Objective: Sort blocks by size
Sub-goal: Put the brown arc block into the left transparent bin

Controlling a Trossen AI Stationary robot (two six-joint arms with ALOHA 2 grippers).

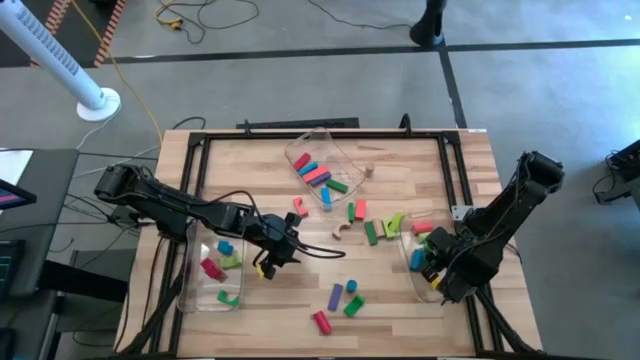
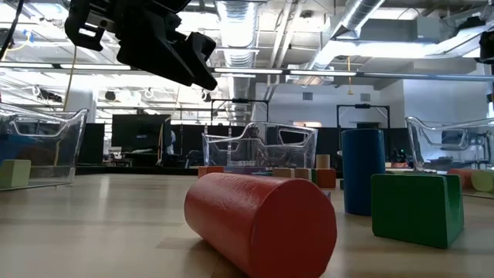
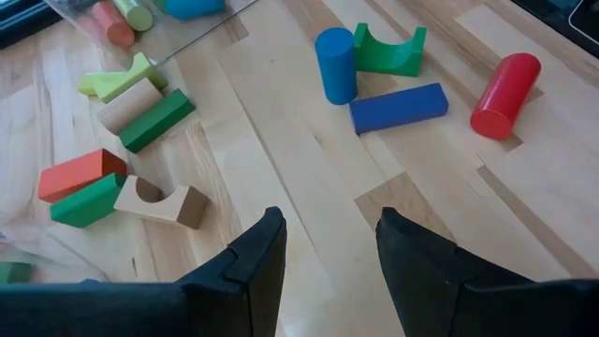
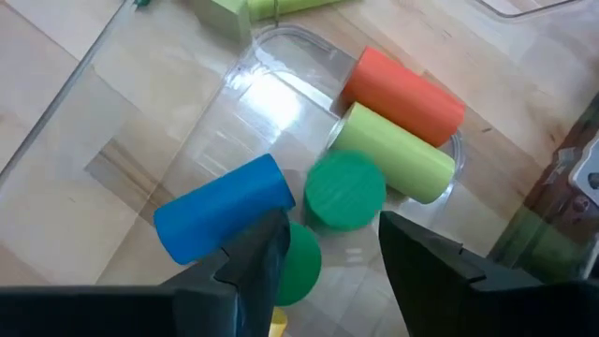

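Observation:
My left gripper [image 1: 278,248] hangs open and empty above bare table, right of the left bin [image 1: 190,262]; its open fingers show in the left wrist view [image 3: 329,253]. Ahead of it lie a blue cylinder [image 3: 335,64], a green arch [image 3: 388,51], a blue bar [image 3: 399,108] and a red cylinder [image 3: 505,95]. My right gripper [image 1: 440,272] is open over the right bin [image 1: 412,262]. Under it [image 4: 332,253] lie blue [image 4: 225,208], green [image 4: 346,190], yellow-green [image 4: 393,154] and orange-red [image 4: 402,92] cylinders.
A third clear bin [image 1: 345,150] with several blocks stands at the far middle. Loose blocks lie mid-table: a tan arch [image 1: 343,231], red [image 1: 360,209] and green [image 1: 371,233] bars. The left bin holds red, green and blue blocks. The low view shows the red cylinder [image 2: 262,220] nearest.

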